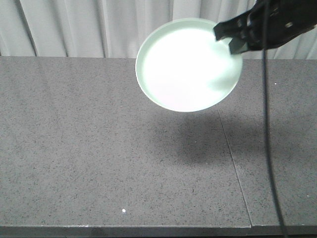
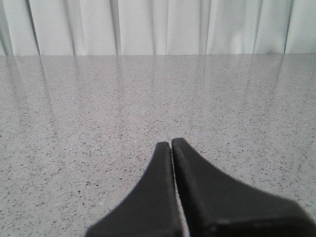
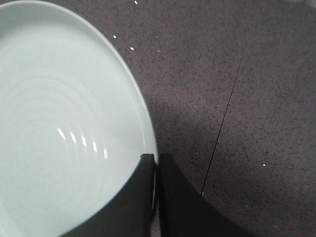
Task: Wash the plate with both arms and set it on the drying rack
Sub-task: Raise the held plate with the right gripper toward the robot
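Starting at the near edge: grey speckled countertop point(image 1: 74, 158), with one tiny white speck point(image 1: 123, 210) close to the front lip. Over on the right, a thin seam point(image 1: 237, 178) cutting across the stone from near to far, leaning a bit left on the way back. Also a thin black cable point(image 1: 270, 148) dangling down the right side, in front of the counter.

From the left wrist view, left gripper point(image 2: 171, 144) low over bare stone, tips pressed together, nothing caught between.

Further back and up off the surface: the plate point(image 1: 188, 64), pale mint, glossy, blown out almost white in the middle by the light. Hanging in the air right of centre, tilted with one broad face toward the front camera, not touching the counter. Soft dark shadow point(image 1: 198, 141) on the stone below it, a little nearer.

Poking in from the top right corner, right gripper point(image 1: 224, 39), pinched onto the plate's right-hand rim. Same story from the right wrist view: two black fingers point(image 3: 187, 207) squeezed tight with the rim running into the slit between them, faint concentric rings and a few glints on the plate's face, seam off to the right underneath.

Farthest back, white pleated curtain point(image 1: 64, 25) along the whole far edge of the counter.
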